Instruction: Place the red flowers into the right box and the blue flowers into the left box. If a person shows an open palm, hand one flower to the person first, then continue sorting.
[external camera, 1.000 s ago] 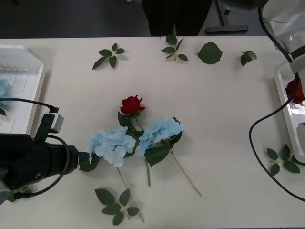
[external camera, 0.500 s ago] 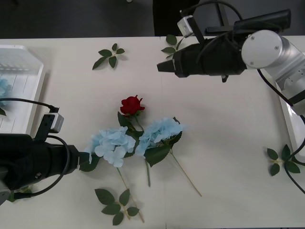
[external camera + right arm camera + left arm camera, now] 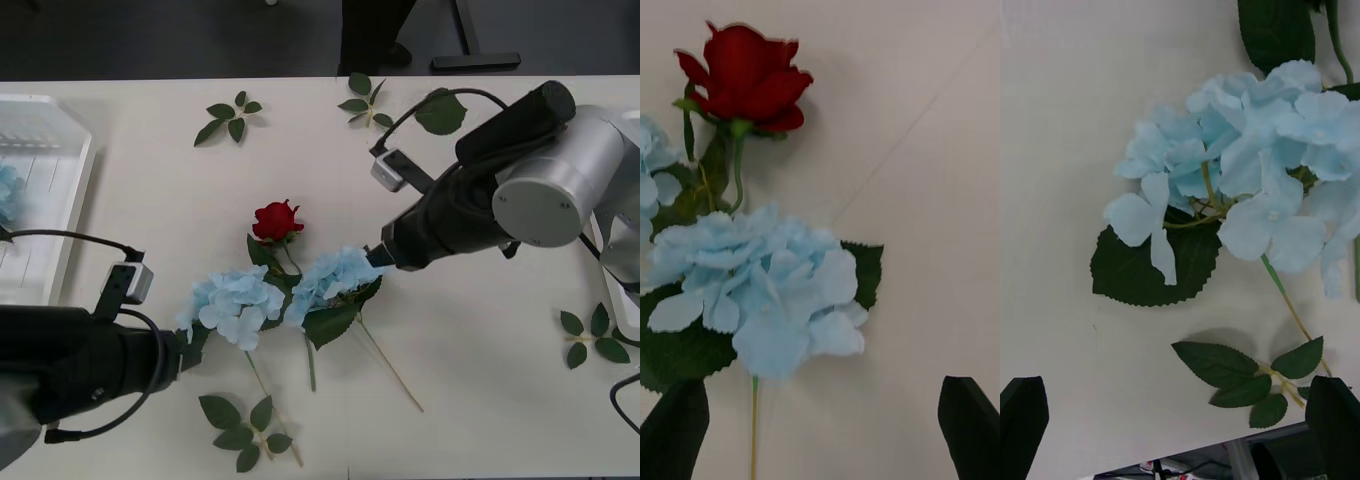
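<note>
Front view. Worktop (image 3: pixel 150 180): one red rose (image 3: pixel 277 220) at centre, its stem running down between two blue hydrangeas, left one (image 3: pixel 235 303) and right one (image 3: pixel 335 280), all three lying flat and overlapping. Right pincer (image 3: pixel 374 257) just beside the right hydrangea's far edge. Left pincer (image 3: pixel 186 345) at the left hydrangea's lower leaf. White ribbed tray (image 3: pixel 60 150) at the left edge, holding a blue bloom (image 3: pixel 8 190). Loose leaf sprigs (image 3: pixel 230 117) scattered around.

Right wrist view. Black fingertips (image 3: pixel 674 427) spread wide apart, holding nothing; right hydrangea (image 3: pixel 764 289) and rose (image 3: pixel 749 75) lie beyond them.

Left wrist view. Fingertips (image 3: pixel 1022 420) wide apart, empty; left hydrangea (image 3: pixel 1240 172) with a big leaf (image 3: pixel 1142 266) lies ahead, a leaf sprig (image 3: pixel 1255 371) nearer.
</note>
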Available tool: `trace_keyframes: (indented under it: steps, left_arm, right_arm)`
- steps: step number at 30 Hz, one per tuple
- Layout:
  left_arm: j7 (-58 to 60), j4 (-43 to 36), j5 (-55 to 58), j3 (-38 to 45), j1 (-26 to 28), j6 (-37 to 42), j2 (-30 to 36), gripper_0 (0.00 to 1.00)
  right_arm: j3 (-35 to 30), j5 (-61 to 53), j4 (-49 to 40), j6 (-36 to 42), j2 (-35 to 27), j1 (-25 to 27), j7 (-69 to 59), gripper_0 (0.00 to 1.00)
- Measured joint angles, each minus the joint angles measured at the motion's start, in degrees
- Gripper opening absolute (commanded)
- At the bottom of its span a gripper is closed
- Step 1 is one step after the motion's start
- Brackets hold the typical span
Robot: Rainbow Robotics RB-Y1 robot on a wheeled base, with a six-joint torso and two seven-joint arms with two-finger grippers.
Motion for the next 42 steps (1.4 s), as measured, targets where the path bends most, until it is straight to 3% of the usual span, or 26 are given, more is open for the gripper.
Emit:
trace_keyframes:
  steps: [3,8,19,29,38,40,42]
  left_arm:
    - [6.34,0.01,-2.95,-3.78,-0.01,0.01,-0.93,1.00]
    - [18.15,0.83,-6.65,-8.67,-0.43,0.02,-3.86,1.00]
    - [17.36,11.32,-10.09,-12.95,-5.08,-2.04,-11.30,1.00]
    - [17.36,20.42,-13.02,-16.41,-10.50,-4.79,-15.42,1.00]
    - [17.36,26.31,-15.25,-17.55,-12.22,-7.40,-18.20,1.00]
    - [17.36,26.52,-15.75,-17.90,-12.26,-7.46,-18.35,0.73]
    - [17.36,26.55,-16.17,-18.25,-12.28,-7.50,-18.39,0.36]
  right_arm:
    - [1.75,4.16,-3.45,3.27,-0.58,2.05,-0.07,0.89]
    - [7.43,7.79,-4.54,1.74,-1.96,3.98,-4.46,0.89]
    - [18.80,17.39,-4.53,-5.69,-2.30,6.00,-10.74,0.89]
    - [19.44,18.82,1.64,-9.00,1.83,6.05,-11.82,0.89]
    - [20.18,22.04,6.63,-10.03,5.37,6.05,-11.82,0.89]
    - [20.51,22.73,7.46,-10.19,5.97,6.05,-11.82,0.89]
    - [20.96,23.49,8.32,-10.98,6.40,6.05,-11.82,0.89]
